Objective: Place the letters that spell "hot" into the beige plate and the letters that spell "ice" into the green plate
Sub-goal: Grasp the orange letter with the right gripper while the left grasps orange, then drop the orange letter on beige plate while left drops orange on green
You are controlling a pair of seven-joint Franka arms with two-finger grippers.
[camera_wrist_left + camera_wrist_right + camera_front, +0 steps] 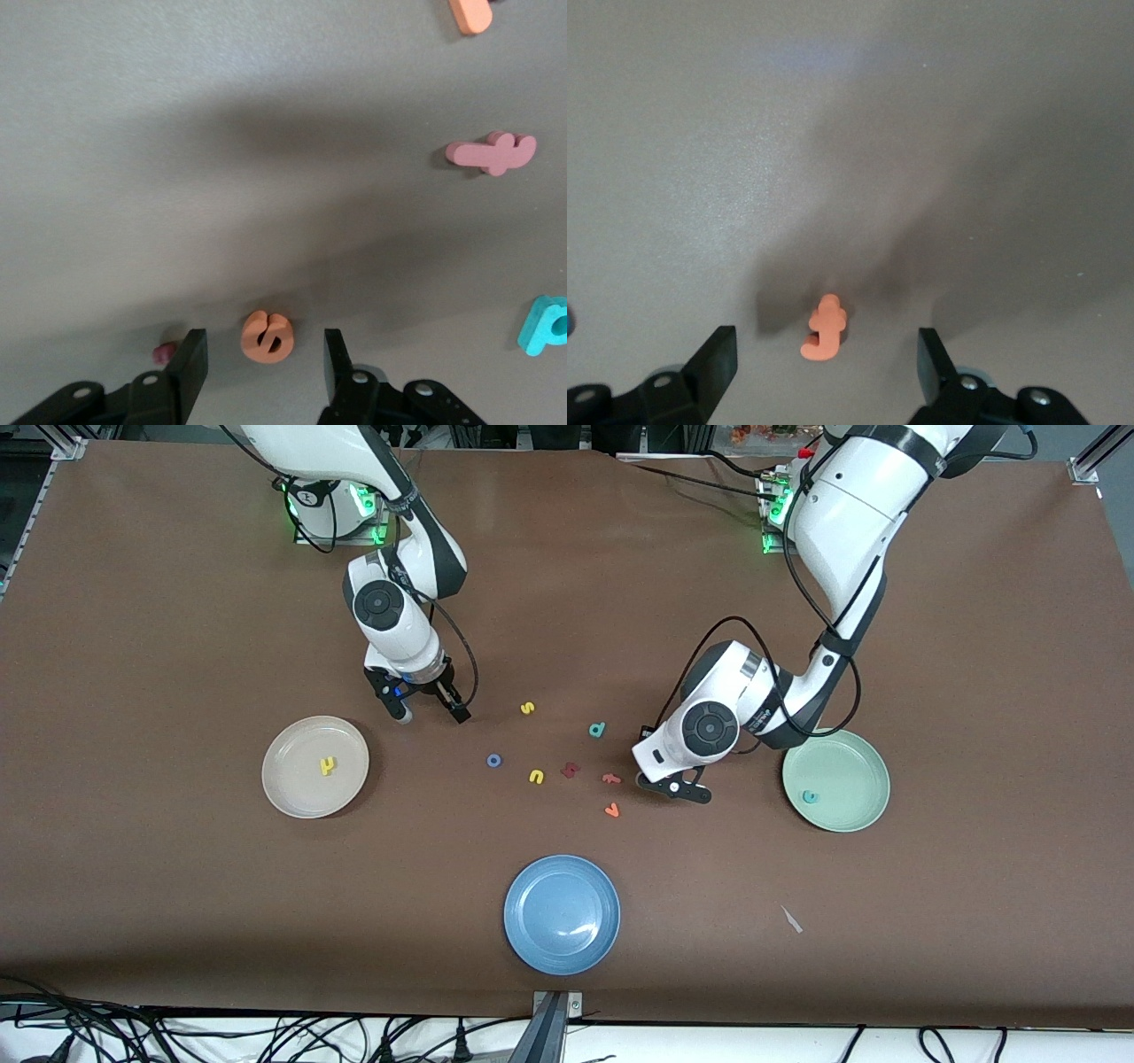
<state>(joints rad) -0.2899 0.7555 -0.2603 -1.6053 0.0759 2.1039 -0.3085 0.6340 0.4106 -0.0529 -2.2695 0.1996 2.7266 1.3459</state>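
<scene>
In the front view I see the yellow h [328, 765] in the beige plate [292, 797] and the teal c [809, 796] in the green plate [855, 808]; the blue o [493, 760] lies mid-surface. The left gripper [680, 787] is low beside the green plate, the right gripper [429, 713] by the beige plate.

My left wrist view shows fingers [190, 361] apart, straddling the orange e [267, 336].

My right wrist view shows fingers [718, 359] wide apart around the orange t [825, 328].
</scene>
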